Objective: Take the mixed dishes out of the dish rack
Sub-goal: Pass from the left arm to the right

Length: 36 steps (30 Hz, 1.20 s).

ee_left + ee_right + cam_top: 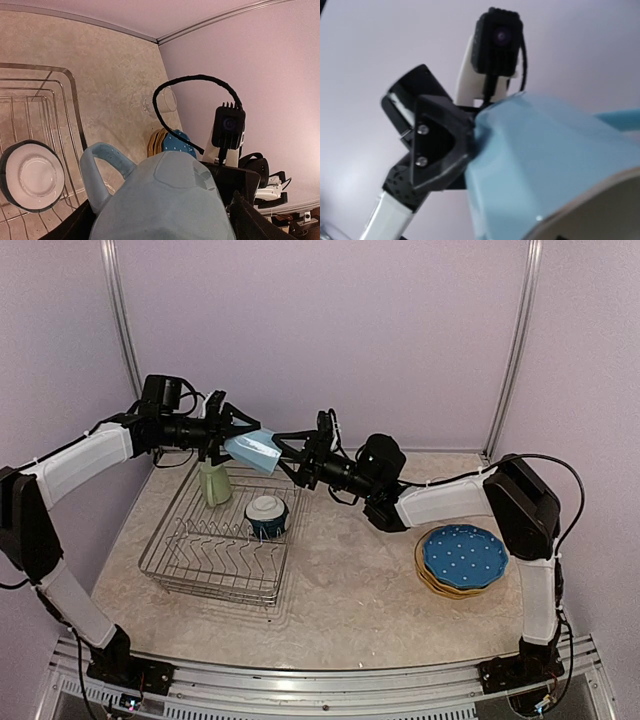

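Observation:
My left gripper (232, 438) is shut on the light blue mug (252, 450), holding it in the air above the far right corner of the dish rack (190, 570). The mug fills the left wrist view (165, 200) and the right wrist view (555, 165). My right gripper (286, 457) is open at the mug's rim end, with its jaws spread on either side of it. A light green mug (214, 483) and an upside-down dark-teal bowl (267, 515) with a white underside stand in the rack. The plates (463, 556) lie stacked on the table at the right, blue dotted on top.
A small clear glass (161, 102) stands on the table near the right wall, behind the plate stack. The plate stack also shows in the left wrist view (175, 142), and so does the bowl (32, 175). Walls enclose the table on three sides.

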Available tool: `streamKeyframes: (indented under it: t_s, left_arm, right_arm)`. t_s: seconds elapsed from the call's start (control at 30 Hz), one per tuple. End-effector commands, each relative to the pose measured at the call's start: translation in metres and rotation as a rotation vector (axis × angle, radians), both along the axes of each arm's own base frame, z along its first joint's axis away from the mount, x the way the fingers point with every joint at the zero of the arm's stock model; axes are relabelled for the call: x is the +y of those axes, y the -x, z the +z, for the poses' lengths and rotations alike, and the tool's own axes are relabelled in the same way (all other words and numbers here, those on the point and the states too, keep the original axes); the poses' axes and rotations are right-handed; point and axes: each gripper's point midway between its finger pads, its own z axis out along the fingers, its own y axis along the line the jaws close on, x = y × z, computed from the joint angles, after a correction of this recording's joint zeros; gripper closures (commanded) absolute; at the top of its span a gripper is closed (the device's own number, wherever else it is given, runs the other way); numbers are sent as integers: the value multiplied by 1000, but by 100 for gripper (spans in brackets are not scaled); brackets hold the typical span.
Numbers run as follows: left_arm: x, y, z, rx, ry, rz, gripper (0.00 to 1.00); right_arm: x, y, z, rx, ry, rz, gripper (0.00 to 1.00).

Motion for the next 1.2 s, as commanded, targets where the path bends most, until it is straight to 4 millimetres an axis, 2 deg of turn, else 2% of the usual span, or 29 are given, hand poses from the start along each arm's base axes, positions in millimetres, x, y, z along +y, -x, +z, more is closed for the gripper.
streamKeyframes:
  t_s: [0.0, 0.23, 0.47, 0.77, 0.9, 1.0, 1.1, 1.17]
  left_arm:
    - [-5, -4, 21, -86, 51, -40, 68]
    - [-10, -5, 11, -56, 57, -67, 68]
    - [-13, -5, 9, -57, 56, -74, 68]
    - [-12, -4, 8, -67, 43, -60, 66]
    - [-11, -4, 8, -77, 33, -50, 63]
    - [-10, -2, 11, -95, 25, -47, 50]
    - [-9, 0, 13, -116, 18, -55, 28]
    - [-8, 1, 15, -132, 10, -51, 18]
  right_arm:
    - [3, 7, 12, -22, -72, 45, 44]
    - [1, 13, 18, -58, -98, 62, 58]
    - [-6, 15, 14, -60, -83, 37, 72]
    - [-11, 14, 13, -59, -91, 19, 99]
    - [-16, 12, 12, -68, -75, -6, 100]
    - [-21, 10, 15, -83, -59, -37, 100]
    - [-26, 9, 17, -100, -39, -62, 100]
    - [-29, 9, 18, -106, -28, -73, 100]
